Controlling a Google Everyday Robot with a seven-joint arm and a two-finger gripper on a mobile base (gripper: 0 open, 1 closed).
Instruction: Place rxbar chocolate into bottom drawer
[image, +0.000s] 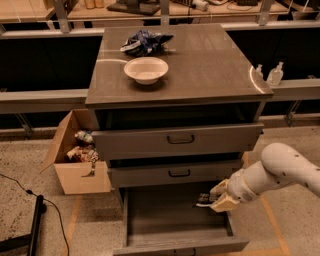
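The bottom drawer (165, 216) stands pulled out. Above its right side, the gripper (214, 198) appears clamped on the dark rxbar chocolate (202, 200). Farther back, a white bowl (146, 70) and a blue-and-white bag (145, 42) sit toward the worktop's far-left corner.

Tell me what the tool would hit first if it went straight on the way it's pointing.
The tool, holding the chocolate bar, points steeply down and to the left over the open bottom drawer. Going straight, it would probably meet the drawer's bare floor first, though depth is unclear.
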